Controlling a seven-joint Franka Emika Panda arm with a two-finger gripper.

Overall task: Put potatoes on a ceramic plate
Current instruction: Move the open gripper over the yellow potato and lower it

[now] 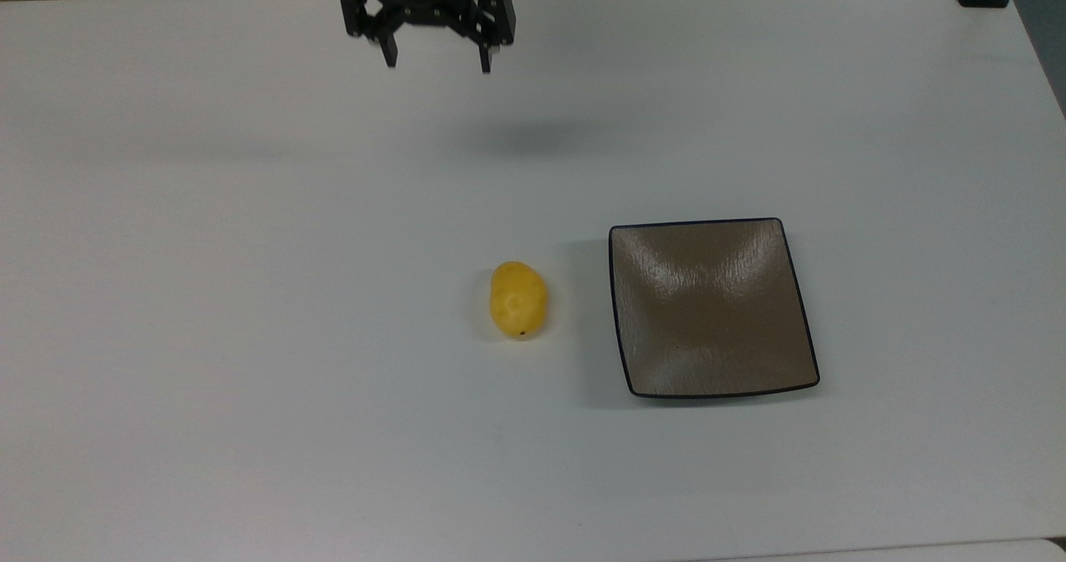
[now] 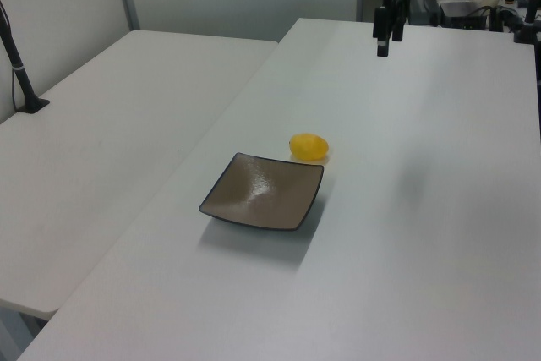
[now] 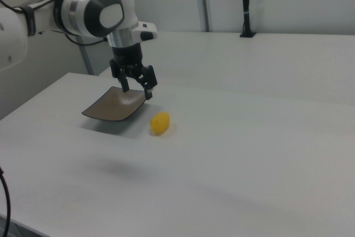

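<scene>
In the top view, going from its left to its right, the pincer [image 1: 436, 59] comes first: it hangs above the far edge of the white bench [image 1: 250, 337], fingers spread wide with nothing between them, well apart from the potato. Next comes the potato [image 1: 518, 299], lying on the bare bench with its dark spot toward the near end, just beside the plate but not touching it. Last is the ceramic plate [image 1: 709, 307], flat and bare. By that layout, nothing of the task looks done: reaching, grasping, carrying and setting down all remain. The count is one potato, one plate, one pincer.
</scene>
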